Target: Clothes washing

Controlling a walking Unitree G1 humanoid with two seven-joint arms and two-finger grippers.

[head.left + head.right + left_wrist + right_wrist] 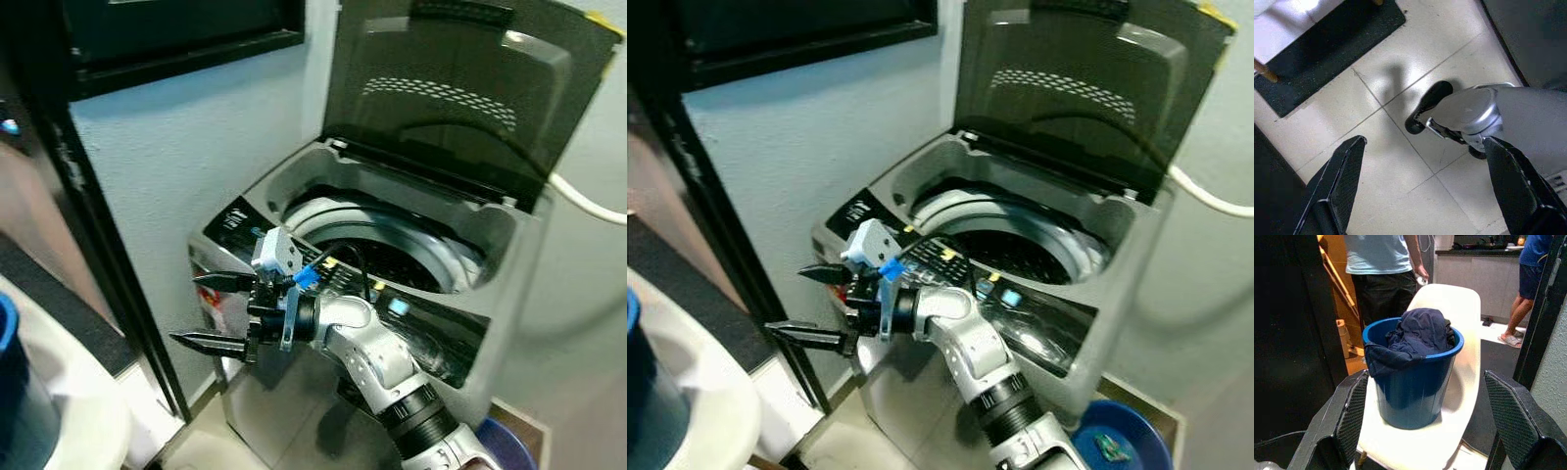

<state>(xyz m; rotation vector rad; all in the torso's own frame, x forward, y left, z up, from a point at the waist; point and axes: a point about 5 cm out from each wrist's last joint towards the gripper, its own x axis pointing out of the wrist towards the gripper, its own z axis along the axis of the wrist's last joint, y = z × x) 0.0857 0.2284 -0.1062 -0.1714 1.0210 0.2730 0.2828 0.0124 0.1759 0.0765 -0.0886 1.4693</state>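
Laundry nook w/ pale wall; top-load washing machine (509, 245) is my landmark, lid (460, 88) up, drum (392, 259) looks empty. Right gripper (208, 311) off machine's front-left corner, fingers apart, nothing held, aimed away from machine at blue bucket (1415, 382). Bucket sits on white chair (1464, 333), dark clothes (1420, 333) heaped above rim, one piece draped over edge. Two people stand beyond chair. Left gripper (1425, 191) hangs low over floor tiles, fingers apart, idle. My call: reach into heap's centre, pinch deep, lift straight up so bucket doesn't tip, then swing back over drum.
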